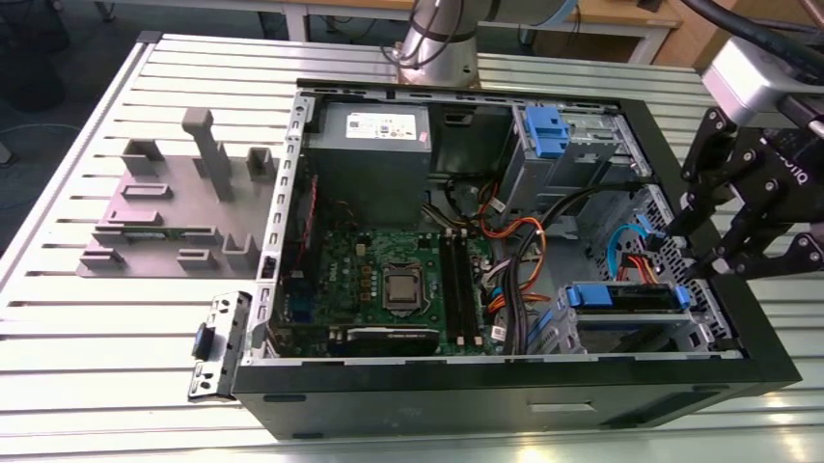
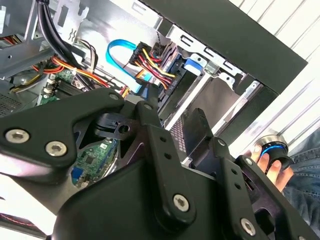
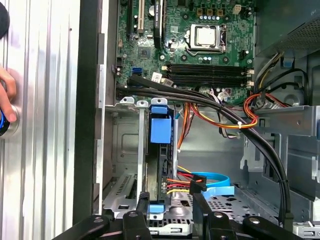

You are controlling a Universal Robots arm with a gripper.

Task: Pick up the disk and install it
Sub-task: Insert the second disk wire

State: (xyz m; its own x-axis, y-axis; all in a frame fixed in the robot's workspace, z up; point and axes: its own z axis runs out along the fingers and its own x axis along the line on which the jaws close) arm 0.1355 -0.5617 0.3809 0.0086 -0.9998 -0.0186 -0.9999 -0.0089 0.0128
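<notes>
The disk (image 1: pixel 627 296) sits in the drive cage at the near corner of the open computer case, on the exterior view's right, and its blue bracket faces up. The first wrist view shows the disk (image 3: pixel 160 131) edge-on in the cage, with red, yellow and blue cables plugged in near it. My gripper (image 1: pixel 721 262) hangs above the case's wall on the exterior view's right, just beside and above the disk. In the first wrist view my gripper (image 3: pixel 171 206) stands open, a finger on either side of the disk's line, holding nothing.
A big grey power-supply box (image 1: pixel 370 135) and a second cage with a blue latch (image 1: pixel 547 130) fill the case's far side. The motherboard (image 1: pixel 386 275) and loose cables (image 1: pixel 515 246) lie in the middle. A grey fixture (image 1: pixel 168 207) stands left. A person's hand (image 3: pixel 6 95) rests beside the case.
</notes>
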